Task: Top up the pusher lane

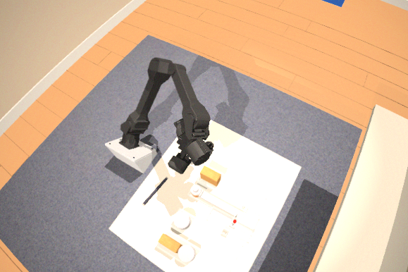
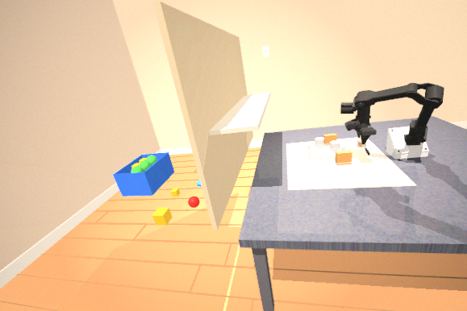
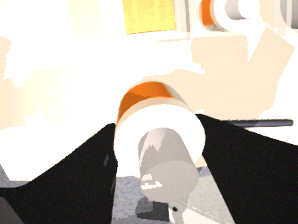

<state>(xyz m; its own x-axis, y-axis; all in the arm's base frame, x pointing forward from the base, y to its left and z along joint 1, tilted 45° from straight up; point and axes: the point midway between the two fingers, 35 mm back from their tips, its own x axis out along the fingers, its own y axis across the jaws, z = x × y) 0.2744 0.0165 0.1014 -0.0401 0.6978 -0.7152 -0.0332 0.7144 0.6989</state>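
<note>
My gripper (image 3: 154, 125) is shut on the loose jar (image 3: 146, 95), which has an orange band, a white lid and a pale knob. The fingers grip it from both sides. In the top view the arm hides this jar; how high it is above the white mat is hard to tell. A like jar (image 1: 196, 191) (image 3: 206, 12), with orange body and white knobbed lid, stands at the near end of the sprung lane (image 1: 219, 205). The gripper is towards the robot base from that end. The pusher plate cannot be made out in the glare.
An orange block (image 1: 210, 176) (image 2: 343, 157) (image 3: 150, 15) stands beside the lane. Two white-topped round items (image 1: 182, 221) (image 1: 186, 254) and another orange block (image 1: 170, 243) are on its other side. A dark rod (image 1: 156, 191) (image 3: 265, 123) lies on the mat (image 1: 268, 169). A red dot (image 1: 235, 221) marks the lane's far part.
</note>
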